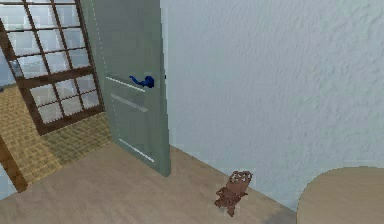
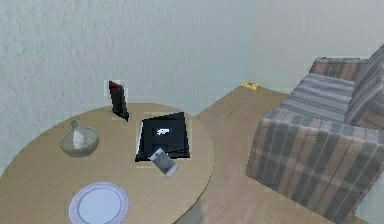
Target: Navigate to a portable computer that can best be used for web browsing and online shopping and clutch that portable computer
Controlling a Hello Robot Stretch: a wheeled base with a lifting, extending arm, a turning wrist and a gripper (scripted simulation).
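Nearest, a white plate [image 2: 98, 203] lies by the near edge of a round wooden table [image 2: 40, 170], seen in the arm side view. Just past it, toward the middle of the tabletop, a small grey cell phone lies flat. Its far end touches or overlaps the near edge of a flat black rectangle with a pale mark on top. That looks to be the portable computer [image 2: 165, 137], lying flat near the tabletop's right edge. Toward the left edge stands a pale bowl [image 2: 78, 140] with something upright in it. At the far edge a small dark upright slab with a red side [image 2: 119, 99] stands close to the wall [image 2: 150, 40].

Right of the table sits a striped armchair [image 2: 320, 130], apart from it, with wooden floor [image 2: 230, 120] between them. Beyond, a small yellow thing [image 2: 251, 86] lies on the floor at the foot of the wall.

In the forward view the same tabletop's rim shows at the lower right corner. A small brown figure [image 1: 235, 190] stands on the floor near the white wall. Farther off is a grey-green door [image 1: 125, 70] with a blue handle [image 1: 143, 80], and left of it a wood-framed paned window [image 1: 55, 60].

How the gripper stands I cannot tell.
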